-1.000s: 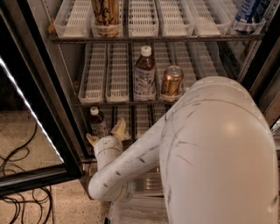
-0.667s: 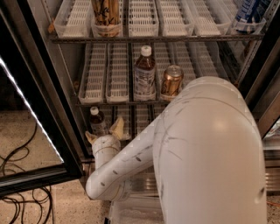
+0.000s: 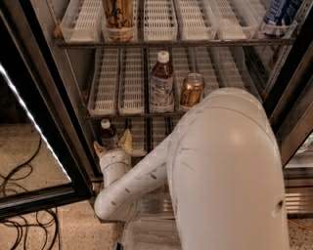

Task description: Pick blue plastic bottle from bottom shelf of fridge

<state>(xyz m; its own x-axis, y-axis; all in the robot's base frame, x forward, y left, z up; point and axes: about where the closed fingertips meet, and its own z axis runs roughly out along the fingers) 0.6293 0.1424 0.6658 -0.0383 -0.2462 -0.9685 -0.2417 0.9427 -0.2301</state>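
The blue plastic bottle (image 3: 107, 133), small with a white cap and dark contents, stands at the left of the bottom shelf (image 3: 146, 131) of the fridge (image 3: 73, 93). My gripper (image 3: 113, 144) is low in the fridge opening, right in front of the bottle. It is open, with one tan fingertip (image 3: 100, 148) to the bottle's left and the other to its right. The bottle's lower part is hidden behind the gripper. My white arm (image 3: 220, 166) covers the right half of the bottom shelf.
On the middle shelf stand a taller white-capped brown bottle (image 3: 161, 82) and a gold can (image 3: 191, 91). The top shelf holds a tan container (image 3: 119, 17) and a blue item (image 3: 279, 13). The black-framed glass door (image 3: 34, 117) stands open at left, with cables (image 3: 19, 195) on the floor.
My gripper has moved slightly further in towards the bottle. The arm has shifted a little to the left. The bottle has not moved.
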